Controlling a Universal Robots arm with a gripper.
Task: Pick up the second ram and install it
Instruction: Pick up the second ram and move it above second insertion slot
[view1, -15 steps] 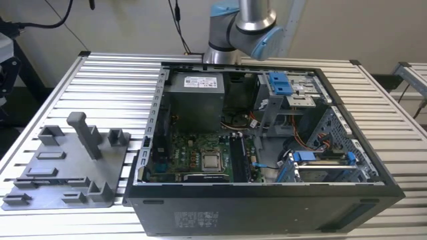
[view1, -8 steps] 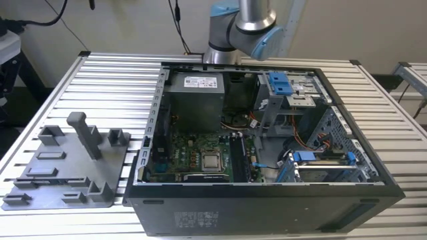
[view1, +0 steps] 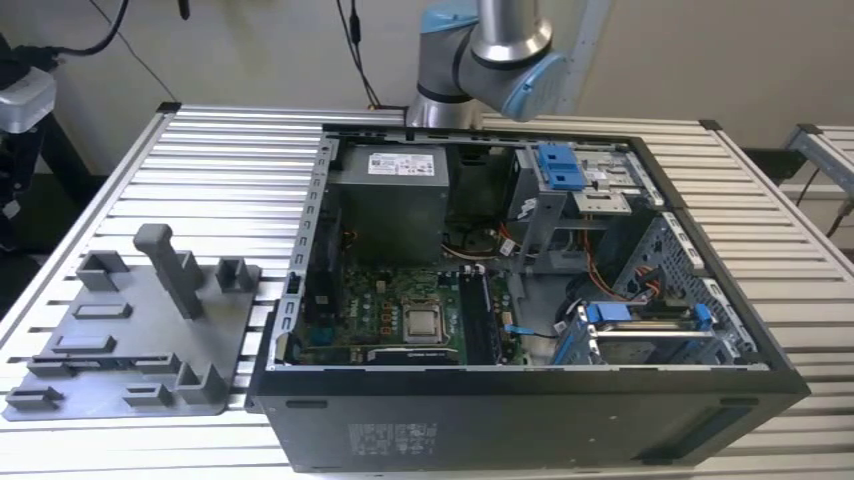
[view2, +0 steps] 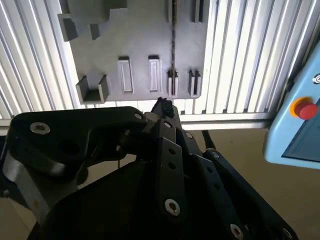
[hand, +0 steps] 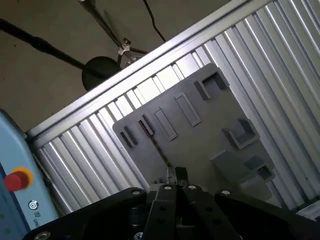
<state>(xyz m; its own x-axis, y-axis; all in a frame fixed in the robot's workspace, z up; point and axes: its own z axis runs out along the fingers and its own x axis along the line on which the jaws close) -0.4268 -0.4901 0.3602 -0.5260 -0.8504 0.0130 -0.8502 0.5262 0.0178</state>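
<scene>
In both wrist views I look down from well above the grey holder plate (view2: 135, 45) (hand: 200, 145). A thin dark strip (view2: 173, 45) (hand: 159, 150), which looks like the second ram on edge, runs inward from a slotted block (view2: 172, 83) (hand: 146, 127) near the plate's table-edge side. My gripper (view2: 162, 105) (hand: 176, 174) hangs above that end of the strip, clear of it. Its fingertips sit together with nothing between them. In the exterior view the holder plate (view1: 134, 335) lies at the left, beside the open computer case (view1: 534, 300).
The case's motherboard (view1: 400, 315) has long black slots (view1: 481, 320) beside the processor. Grey blocks (view1: 167, 265) stand up from the plate. A blue pendant with a red button (view2: 305, 109) (hand: 17, 179) hangs off the slatted table's edge. A stand base (hand: 100, 70) sits on the floor.
</scene>
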